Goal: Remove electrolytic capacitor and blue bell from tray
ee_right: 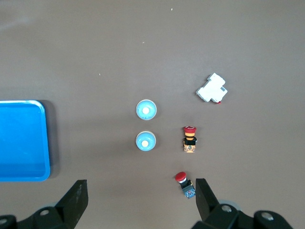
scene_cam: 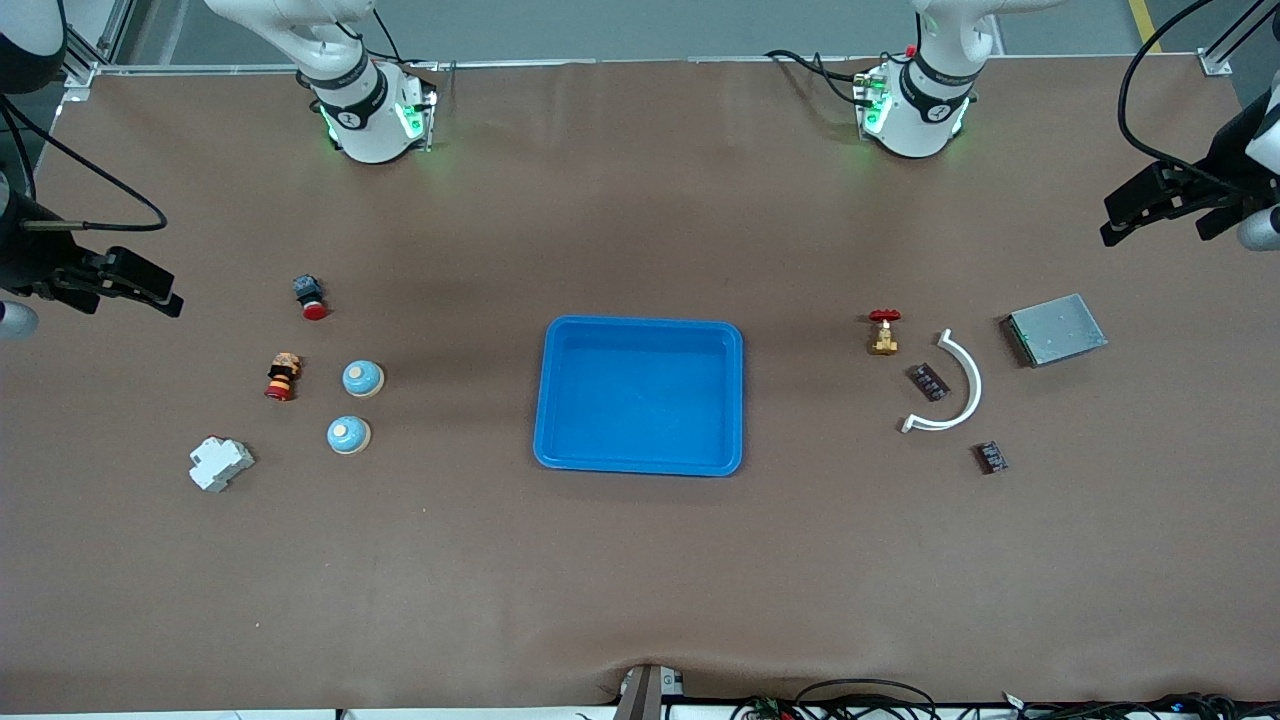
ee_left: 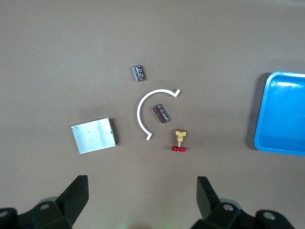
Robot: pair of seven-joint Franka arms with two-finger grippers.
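Two light-blue dome bells (scene_cam: 363,378) (scene_cam: 349,435) stand side by side toward the right arm's end of the table; the right wrist view shows both bells (ee_right: 146,109) (ee_right: 146,141). Two small dark capacitors (scene_cam: 929,382) (scene_cam: 991,457) lie toward the left arm's end, also seen as capacitors (ee_left: 161,114) (ee_left: 138,73) in the left wrist view. A blue tray (scene_cam: 640,322) sits mid-table with nothing in it. My left gripper (scene_cam: 1130,215) (ee_left: 142,191) hangs open and empty over the table's left-arm end. My right gripper (scene_cam: 150,285) (ee_right: 141,193) hangs open and empty over the right-arm end.
Near the capacitors lie a white curved strip (scene_cam: 972,385), a brass valve with a red handle (scene_cam: 884,332) and a grey metal plate (scene_cam: 1056,329). Near the bells are a red-capped push button (scene_cam: 310,297), a striped button (scene_cam: 283,376) and a white breaker (scene_cam: 220,463).
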